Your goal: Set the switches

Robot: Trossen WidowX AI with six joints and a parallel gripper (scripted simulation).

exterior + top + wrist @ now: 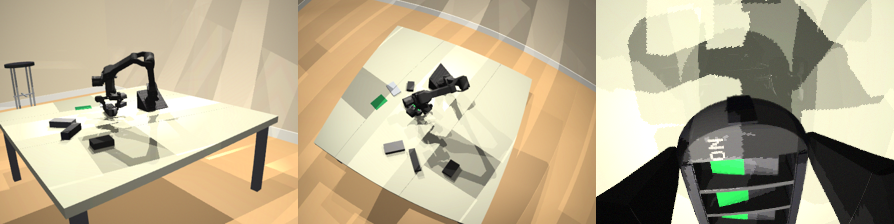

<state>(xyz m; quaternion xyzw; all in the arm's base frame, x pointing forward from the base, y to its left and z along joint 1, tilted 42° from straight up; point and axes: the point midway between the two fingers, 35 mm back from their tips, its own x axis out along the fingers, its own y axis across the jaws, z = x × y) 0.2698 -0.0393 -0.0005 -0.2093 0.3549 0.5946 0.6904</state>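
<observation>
Top view: the arm [436, 93] [119, 66] reaches from its wedge-shaped mount [440, 72] [162, 102] toward the bench's [516, 89] [178, 175] left edge. Beneath its wrist is the controller unit [111, 110] [701, 131], inward of that edge, largely covered. A green plate [379, 102] [83, 107] and a pale plate [393, 88] lie nearer the left edge; a grey block [394, 147] [62, 122], a long dark block [415, 160] [70, 131] and a black block [450, 168] [101, 142] lie toward the near edge.

Exterior view: the gripper [419, 109] [111, 104] [743, 148] points down over the unit. The unit appears to be just off the bench, though shadow makes the clearance uncertain.

Wrist view: the jaws are pinching the unit across its width, one finger on each long side, leaving the rockers untouched. Three green ends show beside the ON marking; the remaining rockers are out of frame. The underside label is unseen. This grip presumably serves to lift and turn the unit for reading; an off-centre hold could let it swing.
</observation>
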